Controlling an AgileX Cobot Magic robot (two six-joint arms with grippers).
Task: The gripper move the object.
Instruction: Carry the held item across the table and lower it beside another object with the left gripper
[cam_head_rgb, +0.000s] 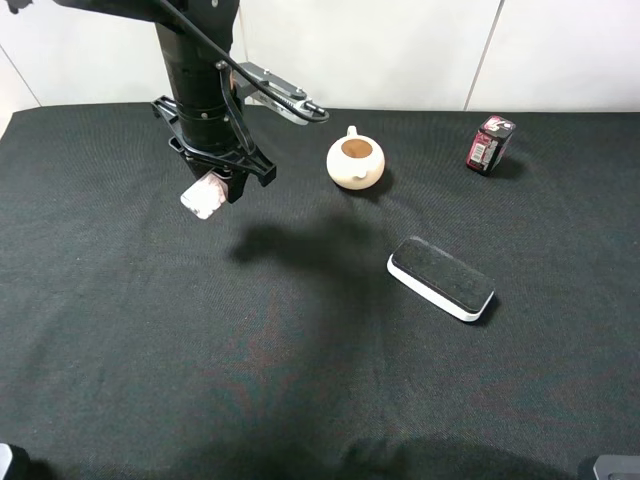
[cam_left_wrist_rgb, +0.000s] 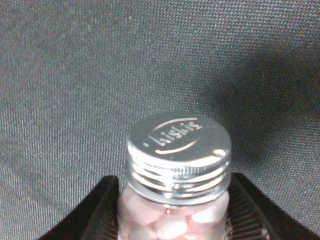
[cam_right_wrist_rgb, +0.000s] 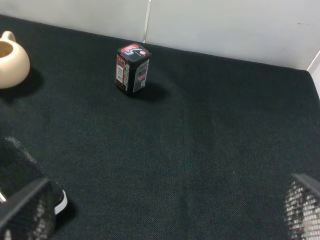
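The object (cam_head_rgb: 203, 195) is a small white bottle with a grey metal screw cap (cam_left_wrist_rgb: 179, 145). It hangs tilted above the black cloth at the back left. My left gripper (cam_head_rgb: 224, 181) is shut on it. In the left wrist view the black fingers (cam_left_wrist_rgb: 98, 212) press on both sides of the bottle just under the cap, and pale pink pieces show inside. My right gripper (cam_right_wrist_rgb: 160, 215) is open with nothing between its fingertips (cam_right_wrist_rgb: 302, 205); they stand far apart high over the cloth.
A cream teapot (cam_head_rgb: 355, 162) stands right of the held bottle. A dark red box (cam_head_rgb: 490, 143) sits at the back right. A black-topped white block (cam_head_rgb: 440, 278) lies right of centre. The black cloth (cam_head_rgb: 200, 350) covers the table up to a white wall.
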